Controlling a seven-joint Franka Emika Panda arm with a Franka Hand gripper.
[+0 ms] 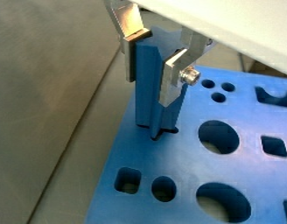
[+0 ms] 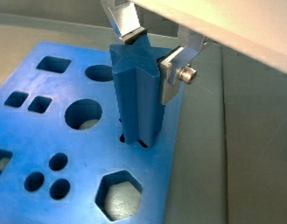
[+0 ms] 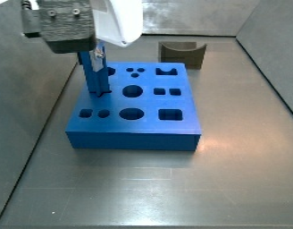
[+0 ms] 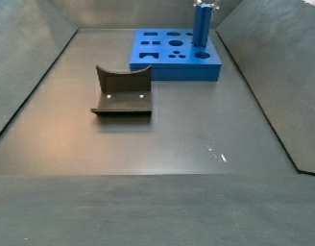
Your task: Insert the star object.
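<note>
The star object (image 2: 136, 96) is a tall blue rod with a star-shaped top, standing upright. Its lower end is at the top of, not yet in, a star-shaped hole near one edge of the wide blue block (image 2: 111, 150). My gripper (image 2: 152, 57) is shut on the rod's upper part, with a silver finger on each side. It shows the same way in a wrist view: gripper (image 1: 154, 66), rod (image 1: 149, 87), block (image 1: 181, 166). In a side view the rod (image 3: 89, 76) stands at the block's (image 3: 131, 134) left edge under the gripper (image 3: 92, 55). In a side view the rod (image 4: 200, 29) rises from the block (image 4: 173, 69).
A dark olive curved piece (image 3: 181, 54) lies beyond the block and shows in both side views (image 4: 122, 93). Grey walls enclose the metal floor. The block's other holes include round, square and hexagonal ones.
</note>
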